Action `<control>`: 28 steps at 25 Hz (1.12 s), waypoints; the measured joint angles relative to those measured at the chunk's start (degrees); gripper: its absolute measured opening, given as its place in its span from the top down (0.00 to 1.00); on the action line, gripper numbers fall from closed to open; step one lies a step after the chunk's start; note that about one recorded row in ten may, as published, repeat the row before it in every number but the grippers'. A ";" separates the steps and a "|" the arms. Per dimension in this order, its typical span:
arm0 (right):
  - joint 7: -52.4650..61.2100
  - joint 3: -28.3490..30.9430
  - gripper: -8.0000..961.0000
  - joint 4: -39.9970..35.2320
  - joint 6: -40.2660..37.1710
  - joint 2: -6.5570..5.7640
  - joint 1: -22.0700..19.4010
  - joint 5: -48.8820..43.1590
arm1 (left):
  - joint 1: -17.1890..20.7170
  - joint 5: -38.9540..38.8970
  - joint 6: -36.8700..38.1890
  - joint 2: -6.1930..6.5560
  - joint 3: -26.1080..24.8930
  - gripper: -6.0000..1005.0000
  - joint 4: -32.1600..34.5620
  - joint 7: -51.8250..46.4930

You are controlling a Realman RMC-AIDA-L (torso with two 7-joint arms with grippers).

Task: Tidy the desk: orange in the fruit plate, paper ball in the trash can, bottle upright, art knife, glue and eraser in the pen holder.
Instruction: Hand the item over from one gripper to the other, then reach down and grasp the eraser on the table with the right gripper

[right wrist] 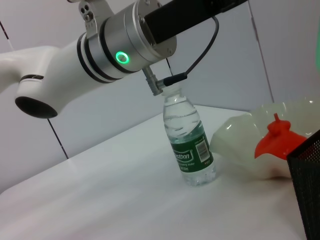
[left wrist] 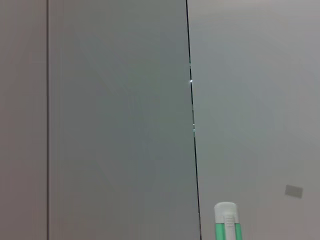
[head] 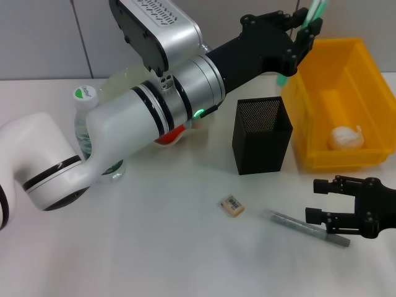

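Nearest the camera, low on the desk (head: 154,247), lie the eraser (head: 232,206) and, just to its right, the grey art knife (head: 307,228); the right gripper (head: 322,201) rests at the knife's far end with its fingers spread, holding nothing. The eraser is judged light, stiff and squat, best pinched across its short sides. The knife is thin, rigid and lies flat, so a grip across its middle seems safest against pivoting.

From the left: the bottle (head: 86,124) stands upright, largely hidden by the left arm. The fruit plate (right wrist: 260,150) holds the orange (right wrist: 277,142) just behind that arm. The pen holder (head: 261,136) stands mid-desk, its open mouth narrow, so a long item must enter nearly vertical. Beside it on the right, the trash can (head: 371,68) holds the paper ball (head: 345,137).

The left gripper (head: 303,37) is raised above the can's near-left corner, fingers pinching the green-and-white glue (head: 312,15), a smooth, light stick. Bare desk lies open in front of the holder; the can's wall and the holder's rim crowd the left gripper's way down.
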 joint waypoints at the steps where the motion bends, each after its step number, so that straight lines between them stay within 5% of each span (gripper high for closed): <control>1: 0.00 0.00 0.18 0.00 -0.02 0.00 0.03 0.00 | 0.00 0.00 0.00 0.00 0.00 0.76 0.00 0.00; 13: 0.05 0.00 0.18 0.00 -0.15 -0.01 0.04 0.00 | 0.71 0.01 0.43 0.00 0.14 0.42 0.85 -0.31; 18: 0.06 0.18 0.18 0.00 -0.26 -0.01 -0.35 0.13 | 1.95 0.03 2.23 0.00 0.13 0.39 1.01 -2.49; 24: 0.05 1.30 0.19 -0.03 -2.00 -0.48 -0.86 0.62 | 8.22 2.00 12.66 0.70 0.05 0.35 1.34 -6.28; 28: 0.06 2.88 0.19 -0.35 -3.18 -0.84 -1.13 0.63 | 13.39 10.86 20.64 1.44 -2.03 0.35 1.14 -11.43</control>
